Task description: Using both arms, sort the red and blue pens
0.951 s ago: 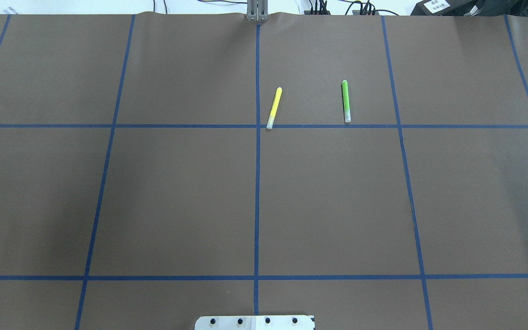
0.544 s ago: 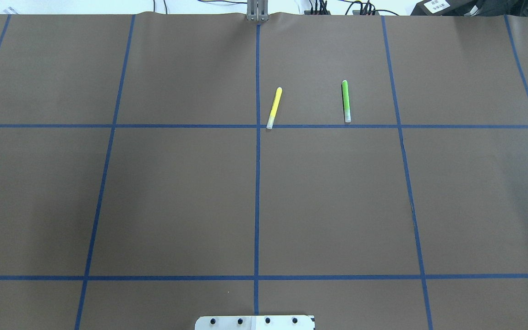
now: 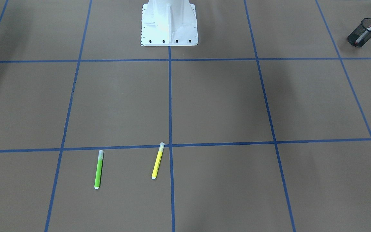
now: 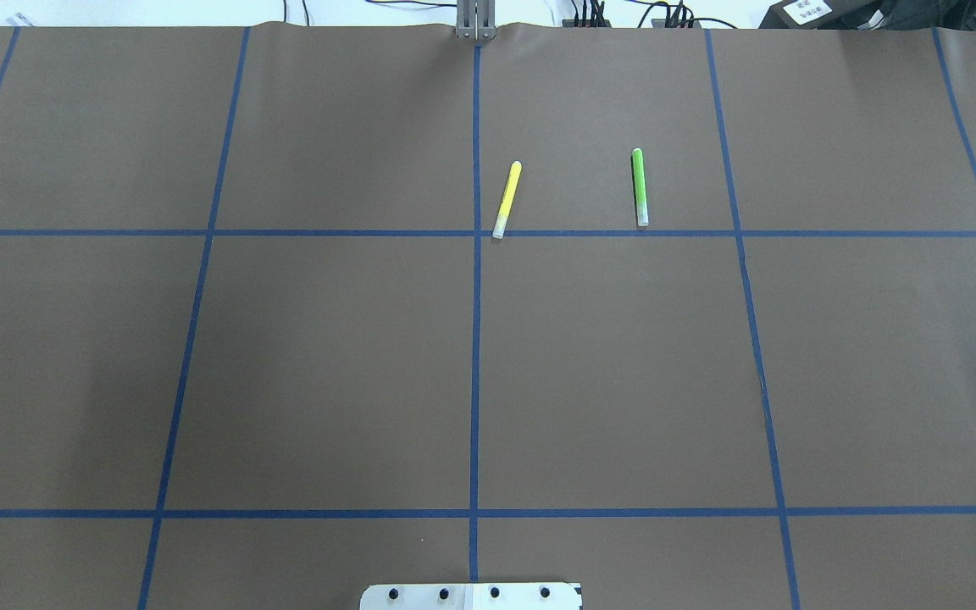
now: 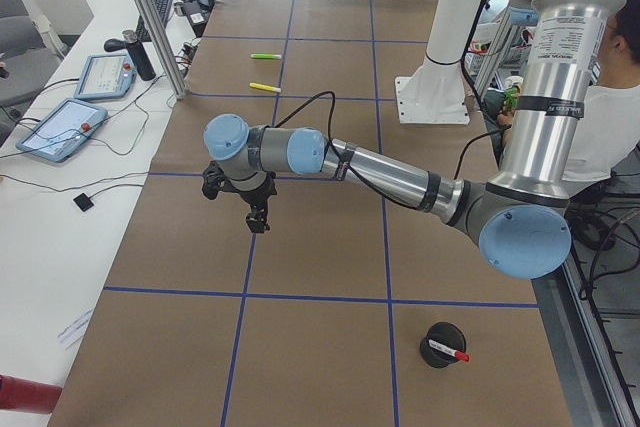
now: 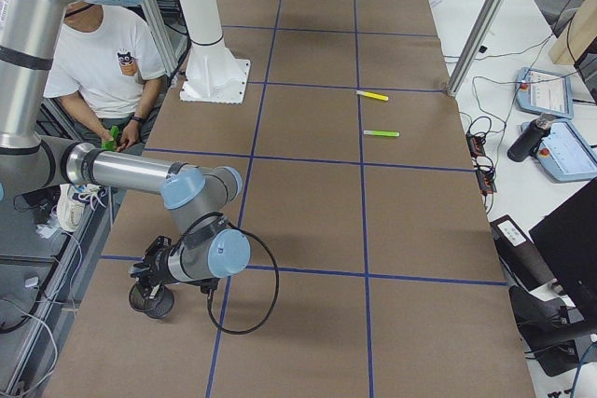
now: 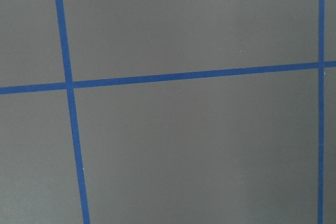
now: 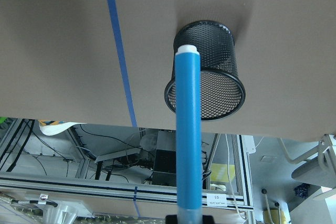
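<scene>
In the right wrist view the blue pen (image 8: 188, 129) runs straight out from my right gripper (image 8: 188, 216), which is shut on it. Its white far end points at a black mesh cup (image 8: 220, 51) near the table edge. The exterior right view shows that gripper (image 6: 154, 272) just above the same cup (image 6: 149, 301). The red pen (image 3: 369, 27) stands tilted in another mesh cup (image 3: 362, 35) on the robot's left. My left gripper (image 5: 258, 217) hovers over bare table; it is open.
A yellow marker (image 4: 507, 199) and a lime-green marker (image 4: 639, 186) lie on the far side of the table, right of the centre line. The white pedestal (image 3: 169, 22) stands at the robot's side. A person (image 6: 103, 62) sits beside the table.
</scene>
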Controlling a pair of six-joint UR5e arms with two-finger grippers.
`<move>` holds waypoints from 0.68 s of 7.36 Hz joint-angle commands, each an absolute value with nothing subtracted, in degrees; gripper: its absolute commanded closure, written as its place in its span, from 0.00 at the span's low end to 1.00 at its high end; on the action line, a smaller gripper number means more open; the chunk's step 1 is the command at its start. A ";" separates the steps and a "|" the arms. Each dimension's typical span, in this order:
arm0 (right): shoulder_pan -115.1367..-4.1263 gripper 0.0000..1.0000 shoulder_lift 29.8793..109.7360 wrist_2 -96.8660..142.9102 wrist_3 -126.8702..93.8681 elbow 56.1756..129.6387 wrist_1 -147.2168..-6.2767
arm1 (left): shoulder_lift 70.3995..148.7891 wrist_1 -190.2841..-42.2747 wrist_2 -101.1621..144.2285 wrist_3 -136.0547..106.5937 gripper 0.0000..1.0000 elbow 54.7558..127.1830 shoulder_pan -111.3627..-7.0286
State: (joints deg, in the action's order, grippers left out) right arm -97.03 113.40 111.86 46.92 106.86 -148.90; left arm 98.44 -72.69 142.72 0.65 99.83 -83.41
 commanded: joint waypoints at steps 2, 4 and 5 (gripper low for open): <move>-96.94 1.00 114.52 111.00 49.22 101.79 -148.80 | 98.00 -72.69 142.82 0.62 0.00 101.51 -83.41; -96.94 1.00 114.43 112.05 49.13 98.81 -148.54 | 97.91 -72.42 142.73 0.62 0.00 103.00 -83.58; -96.94 1.00 114.35 112.76 49.13 97.57 -148.19 | 97.91 -72.33 142.65 0.62 0.00 102.75 -83.50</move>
State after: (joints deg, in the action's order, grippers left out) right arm -96.95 114.44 111.91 49.11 99.39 -148.54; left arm 97.95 -72.46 142.72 0.62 102.58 -83.51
